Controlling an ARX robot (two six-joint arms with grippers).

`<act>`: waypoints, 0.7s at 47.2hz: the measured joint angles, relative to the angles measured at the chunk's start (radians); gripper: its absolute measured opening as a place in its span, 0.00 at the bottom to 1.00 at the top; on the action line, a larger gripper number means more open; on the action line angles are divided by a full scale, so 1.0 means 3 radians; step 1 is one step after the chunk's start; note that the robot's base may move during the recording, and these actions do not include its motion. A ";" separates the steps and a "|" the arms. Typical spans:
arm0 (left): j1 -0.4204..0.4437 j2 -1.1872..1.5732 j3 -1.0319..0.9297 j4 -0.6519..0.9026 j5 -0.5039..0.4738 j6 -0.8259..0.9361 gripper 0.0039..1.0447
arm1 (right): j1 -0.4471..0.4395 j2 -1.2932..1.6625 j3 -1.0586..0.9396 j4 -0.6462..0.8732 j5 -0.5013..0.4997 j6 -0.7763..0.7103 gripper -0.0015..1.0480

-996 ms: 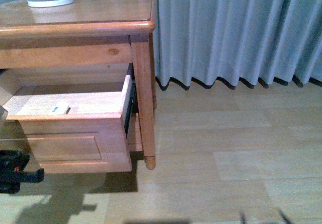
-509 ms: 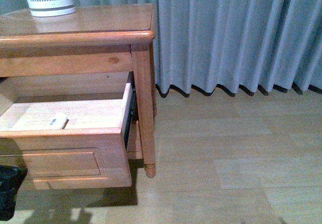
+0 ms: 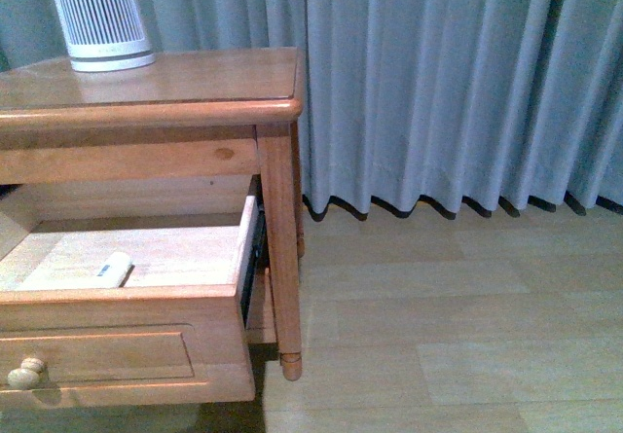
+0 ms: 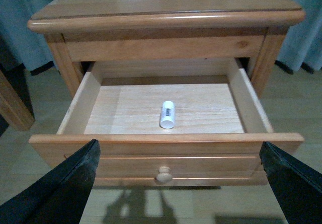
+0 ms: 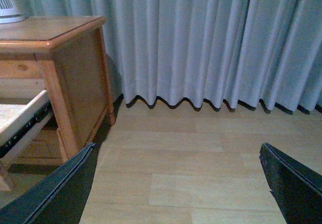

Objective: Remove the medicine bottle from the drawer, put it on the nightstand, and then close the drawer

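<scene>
Front view: the medicine bottle (image 3: 115, 269) is seen lying flat inside the open drawer (image 3: 127, 302). Left wrist view: the left hand (image 4: 178, 144) is spread wide before the drawer and is best centred over the bottle, then closed across its width. Right wrist view: the right hand (image 5: 177, 146) is spread, empty, over floor (image 5: 201, 173).

Nightstand (image 3: 195, 78) top gleams: glossy, varnished orange-brown wood. Inside the drawer (image 4: 201, 108) it's pale, matt, bare plywood. The medicine bottle (image 4: 167, 115) looks like smooth white plastic. Curtain (image 3: 438, 83) is soft matt cloth; floor (image 3: 438, 306), wood-look planks, faint sheen.
</scene>
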 joint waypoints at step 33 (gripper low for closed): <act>0.0128 -0.1701 -0.0565 -0.0479 0.0036 -0.0123 0.18 | 0.0000 0.0000 0.0000 0.0000 0.0000 0.0000 0.93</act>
